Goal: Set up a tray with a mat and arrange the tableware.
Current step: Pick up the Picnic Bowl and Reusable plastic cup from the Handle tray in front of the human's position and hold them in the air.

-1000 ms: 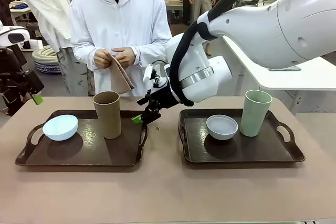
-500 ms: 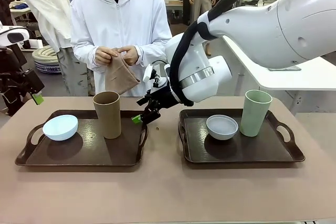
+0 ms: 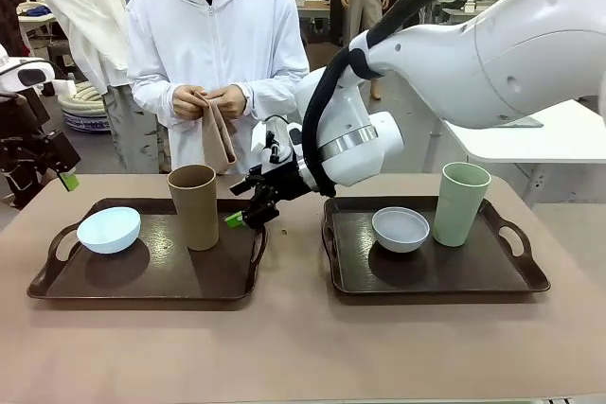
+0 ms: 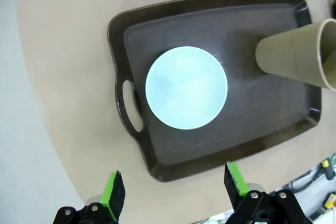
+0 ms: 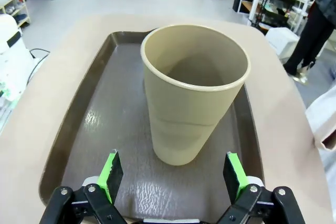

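Two dark trays lie on the table. The left tray (image 3: 142,296) holds a pale blue bowl (image 3: 109,230) and a tan brown cup (image 3: 193,206). On the right tray (image 3: 436,289) stand a greyish white bowl (image 3: 401,229) and a pale green cup (image 3: 461,203). My right gripper (image 3: 244,215) reaches across the middle, open, just right of the tan cup (image 5: 194,90), which stands ahead of its spread fingers (image 5: 110,174). My left gripper (image 3: 64,177) hangs open at the far left, high above the blue bowl (image 4: 186,95). The person holds a folded tan mat (image 3: 219,134) in both hands.
The person stands at the far edge, behind the left tray. The tan cup (image 4: 296,53) stands near that tray's right end, the bowl near its left handle (image 4: 131,106). Bare table runs along the front edge and between the trays.
My right gripper has moved a little left and closer to the tan cup. The person has refolded the mat in their hands. My left arm has hardly moved.
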Controlling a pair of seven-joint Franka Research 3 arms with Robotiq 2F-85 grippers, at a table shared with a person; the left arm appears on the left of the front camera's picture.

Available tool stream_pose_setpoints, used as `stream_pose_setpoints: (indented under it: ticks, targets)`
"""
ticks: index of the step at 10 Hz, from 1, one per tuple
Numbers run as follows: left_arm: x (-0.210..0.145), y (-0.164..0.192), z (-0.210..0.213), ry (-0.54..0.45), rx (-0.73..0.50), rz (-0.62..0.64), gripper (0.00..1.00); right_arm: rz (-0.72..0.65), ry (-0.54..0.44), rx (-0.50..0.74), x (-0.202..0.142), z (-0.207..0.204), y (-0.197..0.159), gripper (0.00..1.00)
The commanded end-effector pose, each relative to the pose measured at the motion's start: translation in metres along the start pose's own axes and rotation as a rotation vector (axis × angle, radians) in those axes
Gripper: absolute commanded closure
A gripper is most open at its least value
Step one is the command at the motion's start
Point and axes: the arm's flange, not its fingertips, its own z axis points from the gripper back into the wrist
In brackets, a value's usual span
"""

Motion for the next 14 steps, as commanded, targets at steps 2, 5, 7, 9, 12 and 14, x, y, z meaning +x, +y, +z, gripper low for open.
stream_pose_setpoints:
  ticks: [2, 5, 7, 9, 12, 14]
  targets:
    - [0.012, 0.012, -0.027, 0.014, 0.011, -0.065, 0.00, 0.002, -0.060, -0.023, -0.017, -0.018, -0.017, 0.00]
    - [0.020, 0.018, -0.049, 0.047, -0.004, -0.072, 0.00, -0.014, -0.107, -0.019, -0.019, -0.038, -0.020, 0.00]
    - [0.023, 0.020, -0.057, 0.053, 0.007, -0.063, 0.00, -0.030, -0.125, 0.012, -0.019, -0.055, -0.018, 0.00]
    - [0.026, 0.023, -0.062, 0.064, 0.018, -0.048, 0.00, -0.042, -0.130, 0.032, -0.018, -0.063, -0.016, 0.00]
    - [0.039, 0.025, -0.079, 0.068, 0.019, -0.040, 0.00, -0.034, -0.132, 0.043, -0.016, -0.075, -0.018, 0.00]
    - [0.047, 0.029, -0.094, 0.054, 0.008, -0.012, 0.00, -0.033, -0.143, 0.041, -0.018, -0.079, -0.019, 0.00]
